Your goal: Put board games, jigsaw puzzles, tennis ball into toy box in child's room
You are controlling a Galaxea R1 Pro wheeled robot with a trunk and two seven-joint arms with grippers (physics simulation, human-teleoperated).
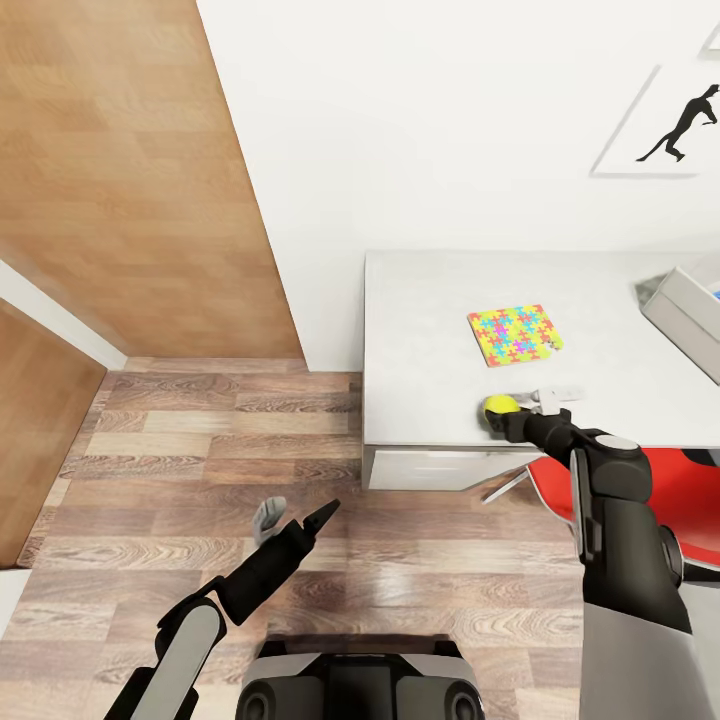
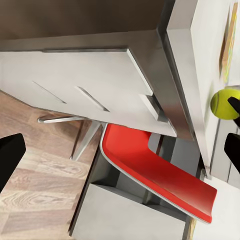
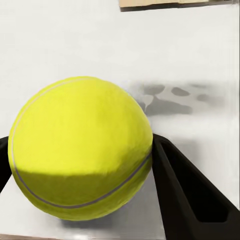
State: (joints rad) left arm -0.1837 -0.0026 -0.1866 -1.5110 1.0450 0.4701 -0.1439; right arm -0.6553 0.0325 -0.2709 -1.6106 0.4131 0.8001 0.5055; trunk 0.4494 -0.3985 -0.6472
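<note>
The yellow-green tennis ball (image 1: 498,405) is at the front edge of the light grey table (image 1: 420,300). My right gripper (image 1: 505,420) is shut on it; in the right wrist view the ball (image 3: 80,150) sits between both dark fingers (image 3: 190,195), touching them. The left wrist view shows the ball (image 2: 223,102) at the desk edge. One multicoloured jigsaw puzzle (image 1: 513,335) lies flat on the table just behind the ball. A corner of the grey toy box (image 1: 688,312) shows at the table's right. My left gripper (image 1: 298,514) hangs open over the wood floor, holding nothing.
A red chair (image 1: 668,478) stands under the table by my right arm, and its seat (image 2: 150,172) also appears in the left wrist view. White drawers (image 2: 75,85) sit under the desk top. A brown door (image 1: 130,180) is at the left. An athlete silhouette picture (image 1: 685,125) hangs on the white wall.
</note>
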